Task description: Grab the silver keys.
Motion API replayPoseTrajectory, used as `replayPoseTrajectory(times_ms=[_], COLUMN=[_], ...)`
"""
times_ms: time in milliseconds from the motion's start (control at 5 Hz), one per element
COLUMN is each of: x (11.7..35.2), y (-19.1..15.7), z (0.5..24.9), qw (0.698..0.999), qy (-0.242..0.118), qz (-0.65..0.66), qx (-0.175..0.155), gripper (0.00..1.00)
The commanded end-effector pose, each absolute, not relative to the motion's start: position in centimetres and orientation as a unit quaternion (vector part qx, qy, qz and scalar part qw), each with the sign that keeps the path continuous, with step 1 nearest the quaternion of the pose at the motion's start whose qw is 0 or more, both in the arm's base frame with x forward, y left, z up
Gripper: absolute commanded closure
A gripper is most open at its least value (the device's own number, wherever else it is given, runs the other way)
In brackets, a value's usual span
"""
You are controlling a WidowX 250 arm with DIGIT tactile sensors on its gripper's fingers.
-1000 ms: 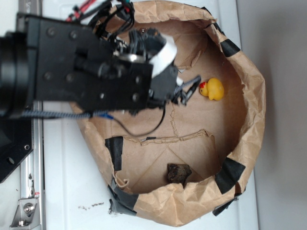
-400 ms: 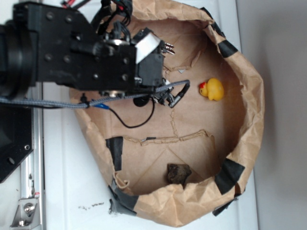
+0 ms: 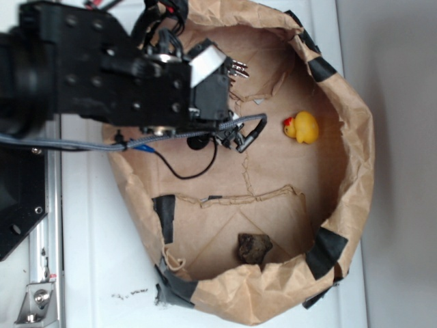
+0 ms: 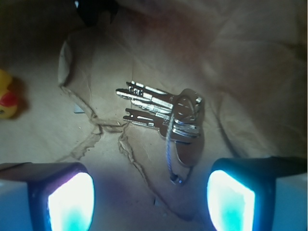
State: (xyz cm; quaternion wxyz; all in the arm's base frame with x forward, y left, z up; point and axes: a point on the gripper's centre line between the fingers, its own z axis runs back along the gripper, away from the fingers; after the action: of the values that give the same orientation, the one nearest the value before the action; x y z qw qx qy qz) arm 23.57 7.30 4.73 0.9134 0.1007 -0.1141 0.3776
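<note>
The silver keys lie fanned on their ring on the brown paper floor of the bag, just ahead of my open gripper and between the lines of its two glowing pads. Nothing is between the jaws; only the ring's lower end reaches close to the right pad. In the exterior view only the key tips show past my gripper, which hangs over them and hides the rest.
The paper bag's rolled rim rings the work area, patched with black tape. A yellow rubber duck sits right of the gripper and shows at the wrist view's left edge. A dark rock-like lump lies near the front rim.
Over the last second the arm mostly moved down, over the keys. Since 0.4 s ago it has barely shifted.
</note>
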Motion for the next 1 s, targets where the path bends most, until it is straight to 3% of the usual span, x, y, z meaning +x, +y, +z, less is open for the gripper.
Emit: replayPoseTrajectory(times_ms=[0, 400, 800], x=[23.52, 23.26, 23.19], y=[9.74, 9.79, 9.86], z=[3.6, 3.16, 3.19], qw=[0.908, 0.905, 0.907], qy=[-0.123, -0.137, -0.135], qz=[0.388, 0.39, 0.387], qx=[0.101, 0.101, 0.101], gripper=[0.0, 1.0, 1.0])
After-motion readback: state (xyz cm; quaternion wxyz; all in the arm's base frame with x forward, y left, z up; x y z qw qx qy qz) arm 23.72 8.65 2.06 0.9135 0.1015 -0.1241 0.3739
